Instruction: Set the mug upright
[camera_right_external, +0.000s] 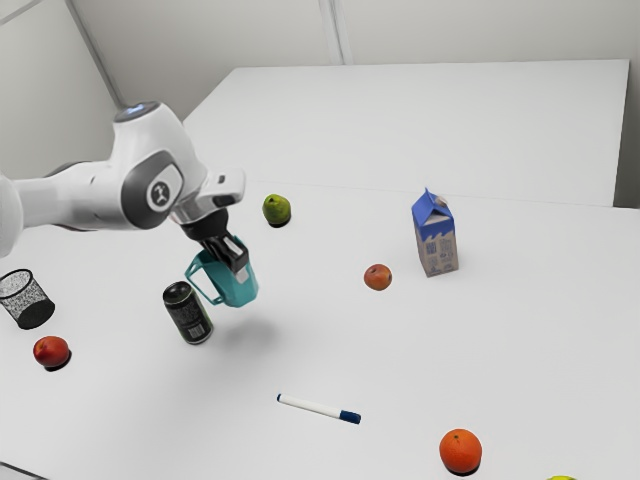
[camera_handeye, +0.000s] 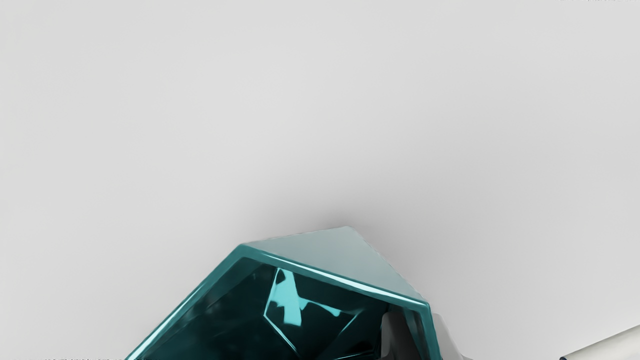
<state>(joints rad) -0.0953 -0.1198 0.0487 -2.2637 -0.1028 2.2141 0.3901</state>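
In the exterior view my gripper (camera_right_external: 238, 264) points down at the teal mug (camera_right_external: 236, 287) and is shut on its wall. The mug hangs above the table, its body slightly tilted, with the handle toward the exterior view's left and a soft shadow below. In the wrist view the opening of the mug (camera_handeye: 240, 310) faces my camera. One finger of the gripper (camera_handeye: 422, 332) is inside the rim and the other outside, with the wall between them.
A dark can (camera_right_external: 188, 313) stands close beside the mug. A marker (camera_right_external: 318, 408) lies nearer the exterior camera. Farther off are a green pear (camera_right_external: 277, 209), a reddish fruit (camera_right_external: 378, 277), a carton (camera_right_external: 436, 240), an orange (camera_right_external: 461, 451), a tomato (camera_right_external: 51, 351) and a mesh cup (camera_right_external: 27, 299).
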